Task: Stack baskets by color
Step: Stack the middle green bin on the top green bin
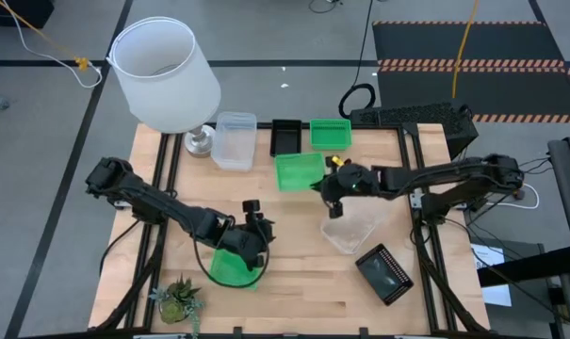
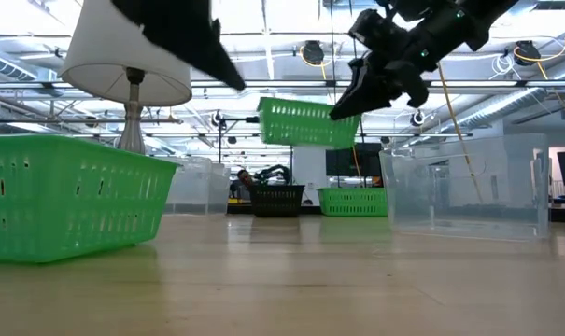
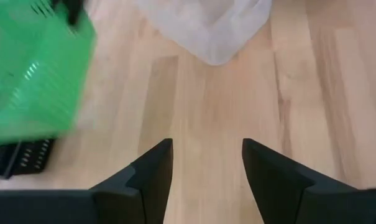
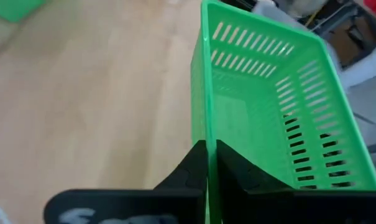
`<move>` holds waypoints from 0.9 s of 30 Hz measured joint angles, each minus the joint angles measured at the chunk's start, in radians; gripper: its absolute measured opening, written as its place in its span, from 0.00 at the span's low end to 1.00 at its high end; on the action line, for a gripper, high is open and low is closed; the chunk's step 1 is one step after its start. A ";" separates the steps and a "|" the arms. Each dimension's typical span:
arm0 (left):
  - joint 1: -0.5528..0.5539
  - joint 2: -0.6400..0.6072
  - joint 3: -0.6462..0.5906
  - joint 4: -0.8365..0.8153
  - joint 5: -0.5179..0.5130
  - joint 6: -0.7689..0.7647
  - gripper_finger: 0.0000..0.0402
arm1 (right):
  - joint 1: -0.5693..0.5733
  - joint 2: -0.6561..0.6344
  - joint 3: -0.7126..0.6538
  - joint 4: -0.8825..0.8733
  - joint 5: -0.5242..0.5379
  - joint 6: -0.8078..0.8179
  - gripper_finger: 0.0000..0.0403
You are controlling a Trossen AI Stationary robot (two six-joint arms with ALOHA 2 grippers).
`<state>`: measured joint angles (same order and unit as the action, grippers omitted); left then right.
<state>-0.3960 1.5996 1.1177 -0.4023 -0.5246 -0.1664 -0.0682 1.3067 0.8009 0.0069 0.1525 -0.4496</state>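
Observation:
My right gripper (image 1: 330,185) is shut on a green basket (image 1: 299,171), which hangs in the air (image 2: 305,121) over the middle of the table. My left gripper (image 3: 206,163) is open and has nothing between its fingers. It hovers (image 1: 256,234) just above and beside a second green basket (image 1: 233,267), which rests on its base near the front left (image 2: 67,198). A third green basket (image 1: 330,133), a black one (image 1: 286,137) and a clear one (image 1: 235,139) stand in a row at the far edge. My right gripper pinches one wall of the green basket at its rim (image 4: 204,140), one finger inside the basket and one outside. It comes in from the table's right, slanting down. The basket is lifted clear of the table, open side up and nearly level.
A clear basket (image 1: 355,226) lies just below my right arm, and a black basket (image 1: 385,274) sits near the front right. A white lampshade on a metal foot (image 1: 167,71) stands at the far left corner, and a small potted plant (image 1: 179,301) at the front left.

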 joint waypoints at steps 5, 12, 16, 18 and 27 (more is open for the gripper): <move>-0.009 0.000 -0.064 0.063 -0.002 -0.023 0.49 | -0.072 -0.092 0.000 -0.051 0.000 -0.123 0.02; 0.018 0.001 -0.120 0.165 -0.002 0.005 0.49 | -0.176 -0.193 0.000 -0.077 -0.037 -0.294 0.02; 0.037 0.001 -0.121 0.217 0.000 0.040 0.49 | -0.251 -0.228 0.000 -0.094 -0.108 -0.323 0.02; 0.046 0.001 -0.122 0.248 -0.001 0.057 0.49 | -0.289 -0.235 0.000 -0.095 -0.140 -0.325 0.02; 0.061 0.001 -0.122 0.301 0.044 0.082 0.49 | -0.459 -0.233 0.000 -0.093 -0.265 -0.435 0.02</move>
<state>-0.3355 1.6005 0.9958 -0.1013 -0.4808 -0.0842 -0.5268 1.0740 0.8009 -0.0860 -0.1127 -0.8847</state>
